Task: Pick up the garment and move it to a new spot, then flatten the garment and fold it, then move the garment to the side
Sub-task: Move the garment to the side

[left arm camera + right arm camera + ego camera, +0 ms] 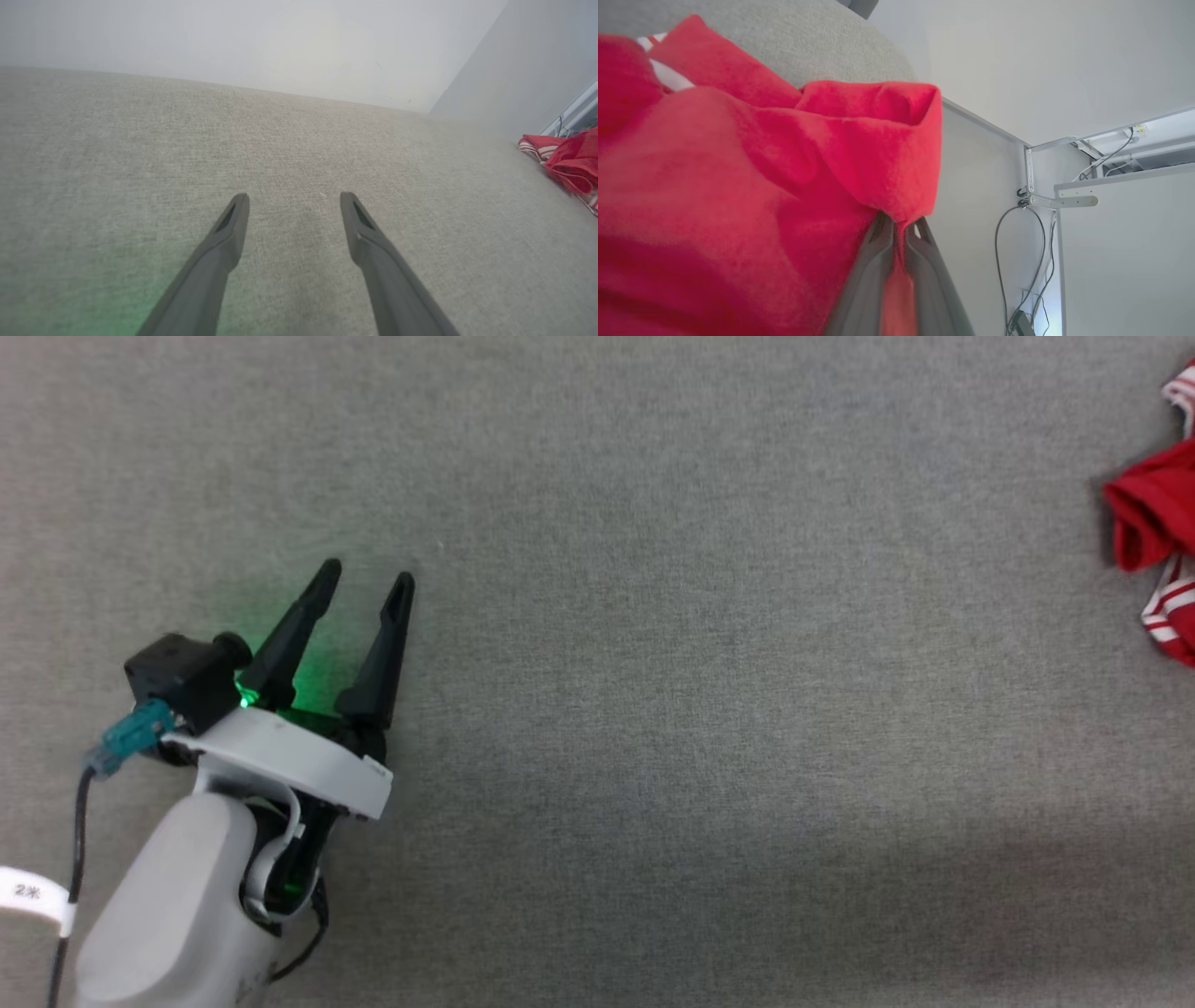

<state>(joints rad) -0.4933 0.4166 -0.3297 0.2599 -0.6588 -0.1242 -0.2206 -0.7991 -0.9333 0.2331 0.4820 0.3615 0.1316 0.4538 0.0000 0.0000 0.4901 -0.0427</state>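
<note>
The right end effector (900, 225) pinches a fold of the red garment (738, 186), which lies bunched far to the right on the grey table (653, 709), seemingly partly lifted. The left end effector (366, 574) is spread and empty, low over the table's left side, well apart from the garment.

**One view from above, two from low down**

The head view looks straight down on the grey table (653, 663), with the left pincer (366, 572) at lower left and the garment (1153, 513) cut by the right edge. The left wrist view sits low and faces along its own spread fingers across the table to a pale wall (280, 42). It shares the garment, at far right. The right wrist view sits hard against the garment nipped in the right pincer (901, 224), with cables (1017, 242) beyond
</note>
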